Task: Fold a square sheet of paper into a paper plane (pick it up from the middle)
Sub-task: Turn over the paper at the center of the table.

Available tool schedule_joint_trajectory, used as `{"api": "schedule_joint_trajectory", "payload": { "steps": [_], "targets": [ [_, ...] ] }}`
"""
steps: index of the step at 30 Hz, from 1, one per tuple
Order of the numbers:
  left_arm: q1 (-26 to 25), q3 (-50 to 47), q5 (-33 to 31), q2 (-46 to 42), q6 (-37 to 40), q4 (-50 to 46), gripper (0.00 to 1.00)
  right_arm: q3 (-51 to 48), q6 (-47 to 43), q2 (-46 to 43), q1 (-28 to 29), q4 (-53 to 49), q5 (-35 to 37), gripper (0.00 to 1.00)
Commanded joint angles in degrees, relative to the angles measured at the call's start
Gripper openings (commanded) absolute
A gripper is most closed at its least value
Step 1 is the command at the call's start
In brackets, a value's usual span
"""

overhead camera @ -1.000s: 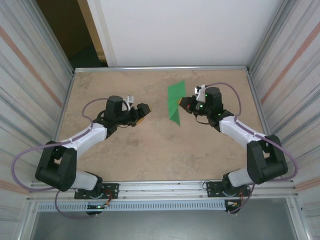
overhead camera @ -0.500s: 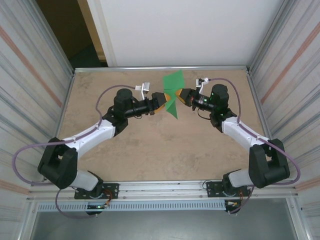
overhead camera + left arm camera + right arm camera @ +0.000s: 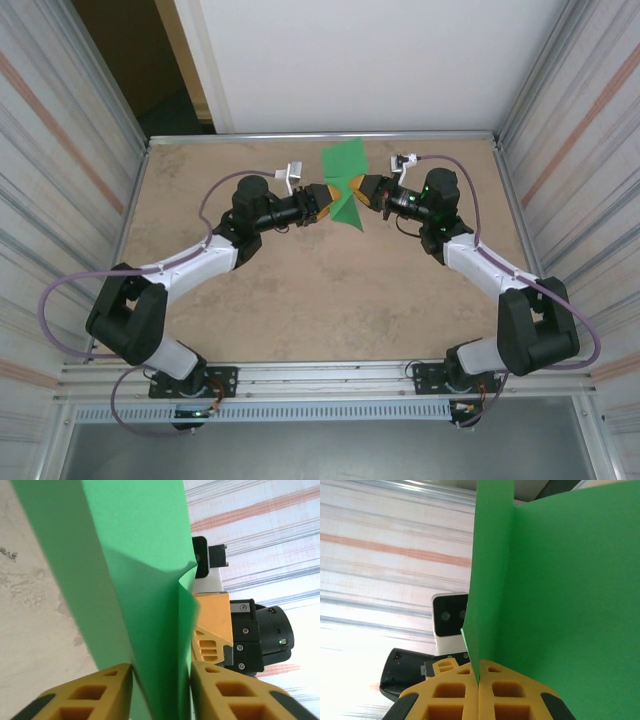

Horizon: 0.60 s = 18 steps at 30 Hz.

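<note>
One crease shows so far: the left gripper [image 3: 322, 196] straddles the square sheet of paper [image 3: 345, 160], jaws partly apart, grip unclear, while the right gripper [image 3: 357, 186] pinches its edge above the table [image 3: 300, 290], far-middle, plane folds undone.

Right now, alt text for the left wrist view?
A folded green sheet of paper runs from the top of the frame down between the two yellow fingers of the left gripper. Beyond its right edge sits the right gripper, yellow finger on a black body, with the tan table at left and a striped wall behind.
</note>
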Motion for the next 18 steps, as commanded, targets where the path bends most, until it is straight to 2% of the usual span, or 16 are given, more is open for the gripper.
{"api": "schedule_joint_trajectory", "payload": {
  "steps": [1, 7, 9, 12, 15, 18],
  "targets": [
    [0.45, 1.35, 1.12, -0.77, -0.59, 4.58, 0.29, 0.60, 1.11, 0.32, -0.31, 2.40, -1.58, 0.03],
    [0.70, 1.00, 0.98, -1.11, 0.18, 3.83, 0.16, 0.46, -0.59, -0.02, -0.27, 0.22, -1.62, 0.08],
    [0.85, 0.80, 0.91, -1.33, 0.73, 2.90, 0.11, 0.98, -2.48, -0.70, -0.40, -3.35, -1.23, 0.17],
    [1.58, 0.55, 0.57, -2.25, 2.99, -1.31, 0.07, 2.47, -8.93, -3.00, -0.84, -13.87, 0.70, 0.38],
    [2.31, 0.98, -1.22, -4.44, 9.19, -11.71, 0.06, 4.74, -18.35, -5.70, -1.56, -27.44, 5.31, 0.55],
    [2.79, 2.12, -5.28, -6.97, 18.52, -25.93, 0.05, 5.08, -23.68, -7.91, -3.33, -37.20, 10.94, 0.64]
  ]
}}
